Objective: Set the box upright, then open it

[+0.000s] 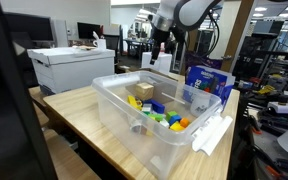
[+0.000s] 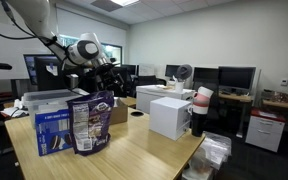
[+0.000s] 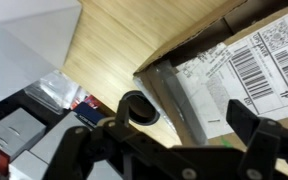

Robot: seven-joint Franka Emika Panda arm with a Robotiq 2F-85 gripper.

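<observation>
Pincer (image 3: 167, 130) was spread wide over the box (image 3: 239, 65) on the counter (image 3: 114, 40), so best bet looked like hooking one edge and tipping it up slow.

Jaws spread wide on the gripper (image 3: 169, 150), clear air between them in the wrist view. Below, the box (image 3: 234, 70) fills the right side, and a small black round thing (image 3: 139, 108) sits just beside its corner, seen through the gap. Left of that, bare table (image 3: 124, 40) runs free up to the white box (image 3: 24, 40). In an exterior view the clear bin (image 1: 124, 125) takes the near middle, the blue printed box (image 1: 209, 82) walls the right; free wood near left. Air above the clear bin is free.
</observation>
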